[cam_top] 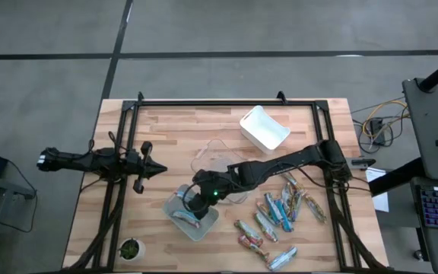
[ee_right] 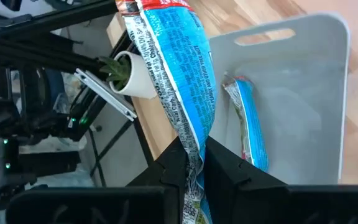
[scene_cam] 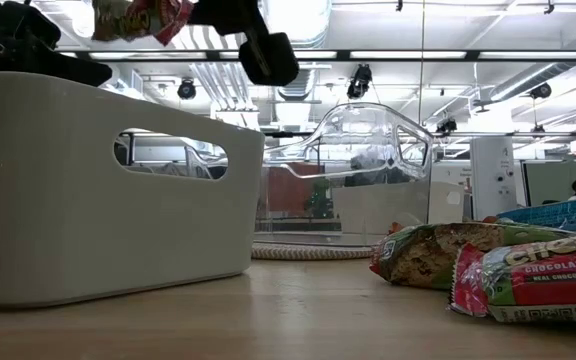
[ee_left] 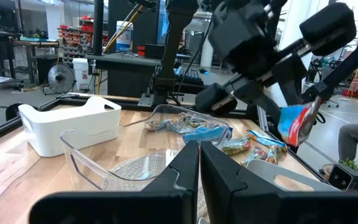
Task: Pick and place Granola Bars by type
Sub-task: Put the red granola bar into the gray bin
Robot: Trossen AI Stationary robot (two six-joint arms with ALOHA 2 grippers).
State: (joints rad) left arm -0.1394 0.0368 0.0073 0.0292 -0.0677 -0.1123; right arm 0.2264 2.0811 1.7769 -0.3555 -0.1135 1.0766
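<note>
The butcher-block table is carrying three bins: a white bin at the far edge, a clear bin mid-table, and a grey bin near the front, beside a small potted plant.

The right arm is reaching across the table and holding its gripper over the grey bin. Its fingers are pinching the end of a blue-wrapped granola bar, which is hanging down above the bin's open interior. One blue bar is already lying on the bin floor, so this bin looks to be collecting the blue type.

The left gripper is waiting at the left side of the table, fingers pressed together, holding nothing.

The unsorted pile of bars, mixed blue, red and greenish-brown wrappers, is lying on the right front of the table, close beside the grey bin. The low view is showing a brown-wrapped bar and a red chocolate bar in close-up.

Step in hand, as I judge it: the placing half of a pick-and-place, with the bar not yet let go. The next move calls for lowering slightly, parting the fingers so the bar drops inside the walls, then returning to the pile. Most of the bars look unsorted.
</note>
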